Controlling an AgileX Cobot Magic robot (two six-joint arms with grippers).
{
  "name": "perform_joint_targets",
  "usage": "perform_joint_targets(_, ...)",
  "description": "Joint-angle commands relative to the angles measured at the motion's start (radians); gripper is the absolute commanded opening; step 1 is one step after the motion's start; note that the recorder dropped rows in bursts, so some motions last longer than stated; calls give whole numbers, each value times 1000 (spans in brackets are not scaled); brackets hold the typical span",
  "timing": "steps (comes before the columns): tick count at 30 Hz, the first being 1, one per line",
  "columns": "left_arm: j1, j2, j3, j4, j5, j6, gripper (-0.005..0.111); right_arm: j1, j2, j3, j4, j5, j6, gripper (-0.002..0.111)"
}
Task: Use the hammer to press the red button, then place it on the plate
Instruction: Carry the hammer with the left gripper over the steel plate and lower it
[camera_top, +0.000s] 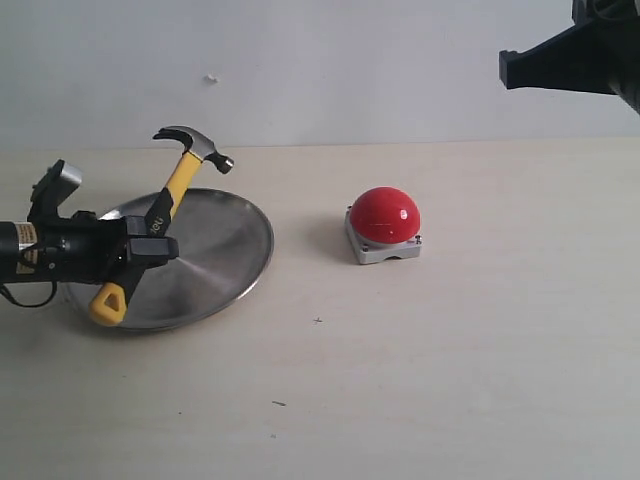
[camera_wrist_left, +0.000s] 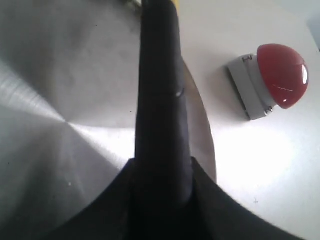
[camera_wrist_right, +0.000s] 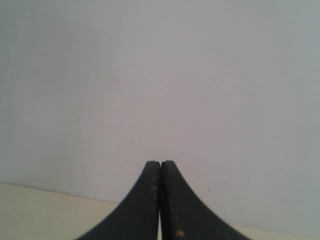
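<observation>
The hammer (camera_top: 181, 183) is up off the table and tilted, dark claw head high and pointing toward the back wall, yellow butt low over the near left edge of the plate (camera_top: 225, 250); whether that butt touches the rim, I can't tell from here. And there's the left gripper (camera_top: 152, 241), reaching in level from the left edge and clamped on the hammer's black grip section, about midway along the handle. The plate lies flat beneath it all, silver and brushed, and in the left wrist view its surface (camera_wrist_left: 55, 100) fills one side of the shot, with a dark bar running up the centre and a sliver of yellow at the far end. Over to the right, well apart from the plate, sits the red button (camera_top: 386, 213) on its small grey base, glossy dome up, nothing touching it. The right gripper (camera_top: 512, 67) hangs high in the top right corner, and its wrist view shows the fingertips (camera_wrist_right: 152, 172) pressed together with nothing between them, pale wall ahead
</observation>
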Motion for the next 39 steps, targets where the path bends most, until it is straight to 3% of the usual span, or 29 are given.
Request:
perform_joint_targets(1,-29,-14,-31,-39,55,7,0,-1,-4,-2,-13,7,7,0)
perform_joint_targets(29,-30,-14,-43,-31,124,-26,0,-1,-4,-2,-26,22,10,0)
perform_joint_targets(39,-71,-13,-47,-39,155,11,0,-1,-4,-2,-28,21,10,0)
